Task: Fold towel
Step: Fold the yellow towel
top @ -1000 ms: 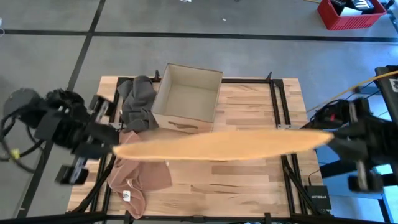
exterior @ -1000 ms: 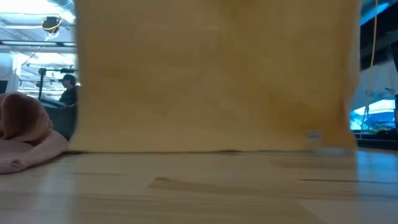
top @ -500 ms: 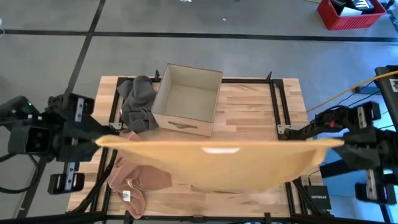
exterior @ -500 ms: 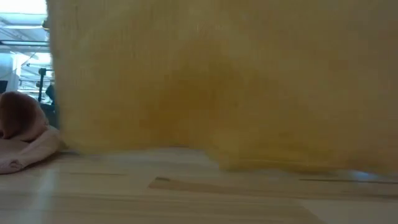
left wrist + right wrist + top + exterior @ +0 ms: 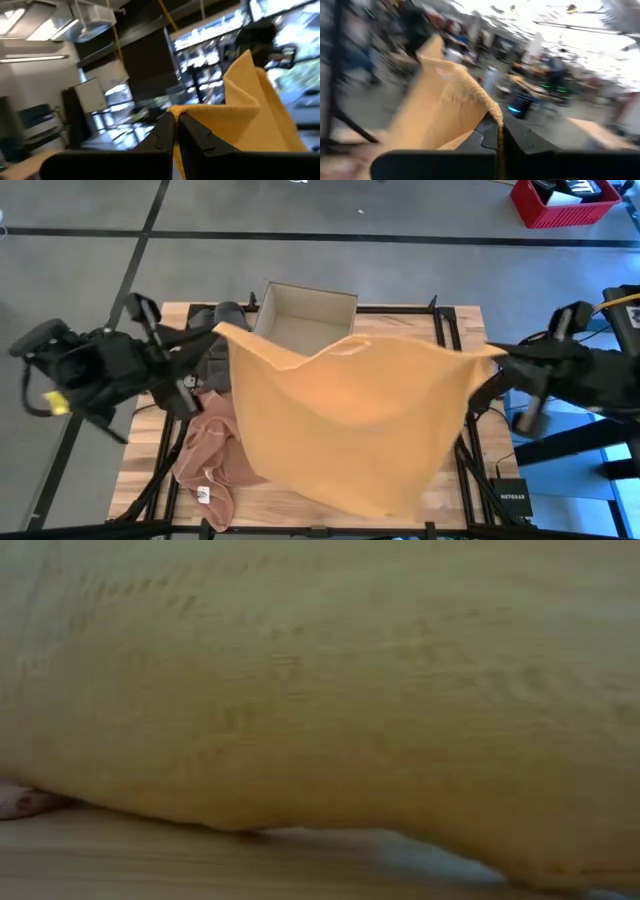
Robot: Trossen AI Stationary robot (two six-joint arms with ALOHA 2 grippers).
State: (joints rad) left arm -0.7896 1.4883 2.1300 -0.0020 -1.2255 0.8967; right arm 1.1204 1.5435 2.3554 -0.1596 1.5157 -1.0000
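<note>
We see our left gripper point(image 5: 213, 331) pinched tight on one upper corner of the yellow towel point(image 5: 345, 420), and the left wrist view shows the two dark fingers point(image 5: 165, 131) pressed together with the cloth's edge caught between them. Our right gripper point(image 5: 492, 352) is likewise clamped on the opposite upper corner; in the right wrist view its fingers point(image 5: 492, 131) meet around the towel's hem. Between the two grippers the towel's top edge sags a little in the middle, and from there the cloth hangs and billows out toward the near edge of the table point(image 5: 410, 330), covering most of its middle. In the low view the towel point(image 5: 320, 680) fills nearly the whole picture, its lower edge just above the wooden surface.

Just beyond the left gripper, partly behind the towel's top edge, stands an open cardboard box point(image 5: 300, 308). Close beside the left gripper lies a grey cloth point(image 5: 216, 345) in a crumpled heap, next to the box. Below that gripper, toward the near left corner of the table, a pink cloth point(image 5: 208, 460) lies bunched, its edge tucked under the hanging towel. Well beyond the right gripper, on the floor, sits a red crate point(image 5: 565, 200).
</note>
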